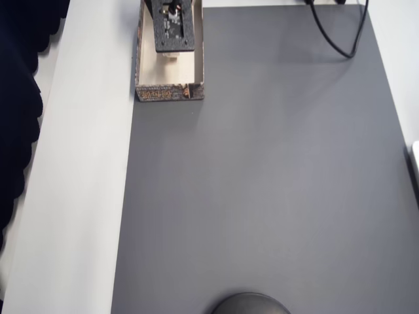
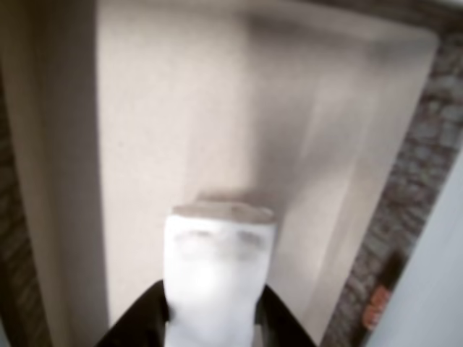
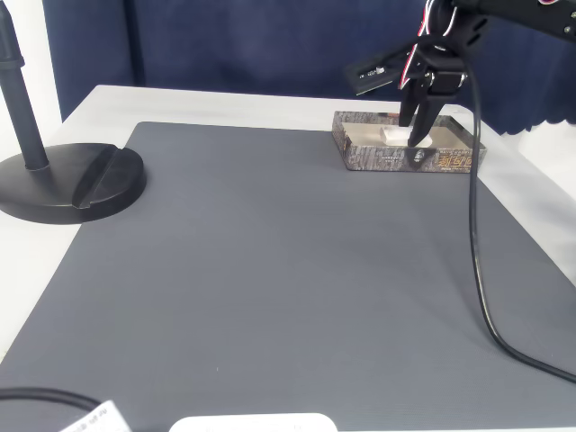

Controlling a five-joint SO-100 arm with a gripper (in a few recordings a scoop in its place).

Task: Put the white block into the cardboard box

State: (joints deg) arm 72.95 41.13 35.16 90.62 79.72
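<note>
The white block (image 2: 219, 278) sits between my two black fingers (image 2: 141, 318), clamped on both sides, its far end pointing away from me toward the floor of the cardboard box (image 2: 145, 144). In the wrist view the block stands out in front of my claw, and all around it are the box's cream inner faces, with the brownish printed outer wall along the right edge. Whether the block's tip already touches the box floor I cannot tell; a soft shadow lies just past it.

From the fixed view, my claw (image 3: 416, 135) reaches down into the cardboard box (image 3: 409, 160), and the white block (image 3: 394, 136) shows as a pale piece at my fingertips, inside the box walls, nearer the back of the tray than the printed front wall.

From overhead, my wrist covers the upper part of the cardboard box (image 1: 169, 93); a bit of the white block (image 1: 169, 57) peeks out just below my dark housing, over the cream floor. The notched printed wall lies below me in that picture.

The box rests at the far corner of a grey mat (image 3: 270, 270). A black cable (image 3: 477, 270) hangs from my arm and trails across the mat. Well away from me stands a black round stand base (image 3: 72, 180) on the white table (image 1: 78, 196).
</note>
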